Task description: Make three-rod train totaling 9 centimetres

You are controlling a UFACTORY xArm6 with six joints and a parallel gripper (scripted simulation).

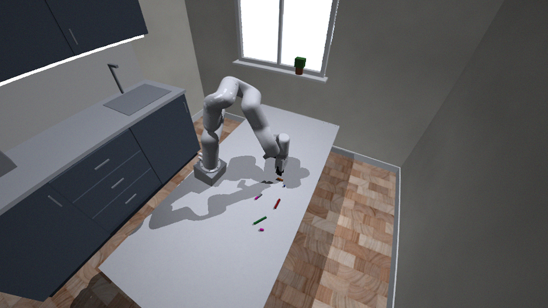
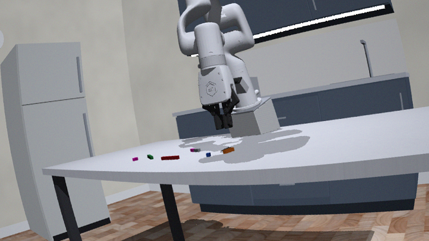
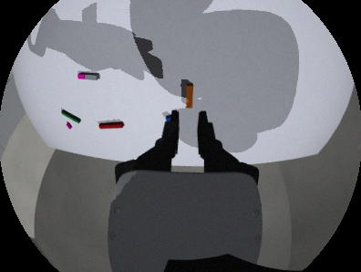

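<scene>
My gripper [image 1: 279,173] [image 2: 224,127] [image 3: 188,120] is empty, its fingers partly open, above the table by the orange rod [image 1: 280,179] [image 2: 228,150] [image 3: 190,97]. The orange rod lies flat, pointing lengthwise between the fingers in the wrist view. A blue rod [image 1: 284,185] [image 2: 208,154] [image 3: 169,118] lies near it, partly hidden by the left finger in the wrist view. A magenta rod [image 1: 257,198] [image 2: 192,150] [image 3: 81,77] and a grey rod [image 1: 260,195] [image 2: 197,149] [image 3: 91,77] lie end to end, roughly in line; any small gap is too fine to tell.
A red rod [image 1: 277,203] [image 2: 170,157] [image 3: 111,125] lies apart from the magenta and grey pair. A green rod [image 1: 260,220] [image 2: 150,156] [image 3: 71,116] and a second magenta rod [image 1: 261,230] [image 2: 135,158] [image 3: 69,125] lie farther from the gripper.
</scene>
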